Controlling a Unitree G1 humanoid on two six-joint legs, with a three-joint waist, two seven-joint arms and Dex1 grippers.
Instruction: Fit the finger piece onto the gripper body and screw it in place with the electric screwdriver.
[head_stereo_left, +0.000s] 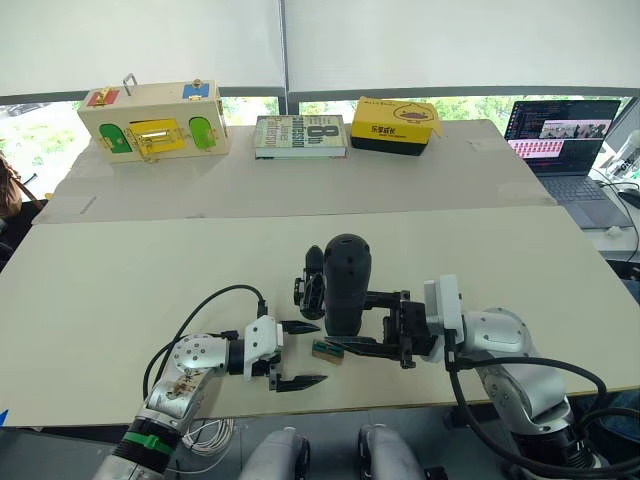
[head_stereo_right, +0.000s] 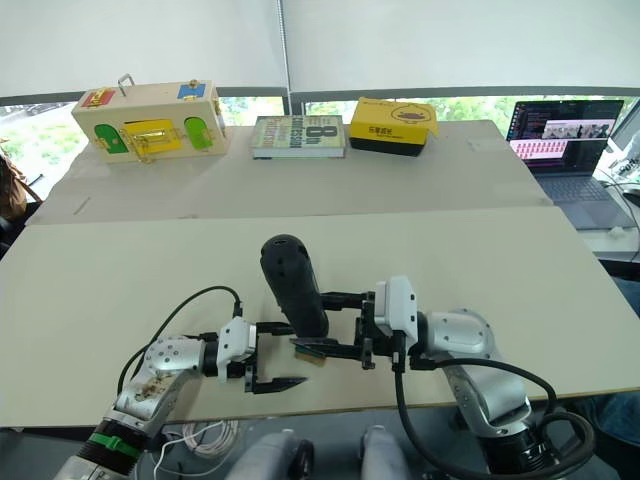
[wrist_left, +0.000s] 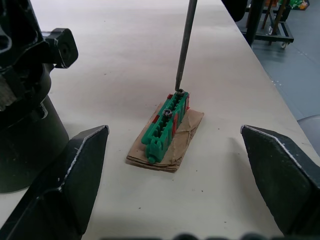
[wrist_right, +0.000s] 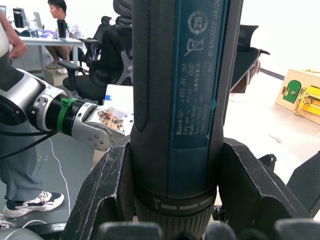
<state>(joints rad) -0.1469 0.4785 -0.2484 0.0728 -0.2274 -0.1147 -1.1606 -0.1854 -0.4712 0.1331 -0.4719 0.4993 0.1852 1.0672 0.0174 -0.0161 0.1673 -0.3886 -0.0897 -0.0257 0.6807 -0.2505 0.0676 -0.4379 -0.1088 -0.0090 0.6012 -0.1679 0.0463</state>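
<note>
Screwdriver stands nearly upright near the front middle of the table, clamped between the fingers of the right gripper, which reaches in from 3 o'clock; the right wrist view shows both black fingers pressed against its barrel on either side. Its thin metal bit comes down onto a screw at one end of a small green block, which lies on a scrap of brown card; a second screw sits further along the block's top. Gripper body stands on the table just beside the screwdriver, at its 9 o'clock, and in the left wrist view it shows as a dark round mass beside the block. Left gripper lies low on the table at 8 o'clock from the screwdriver, its two fingers spread wide apart with nothing between them, pointing toward the green block, which sits just off its tips. I cannot tell where the finger piece is. Along the far edge of the table, at 12 o'clock, stand a wooden box with coloured latches and doors, all shut, a book lying flat, and a closed yellow carton. A laptop sits open at 2 o'clock, off the table.
</note>
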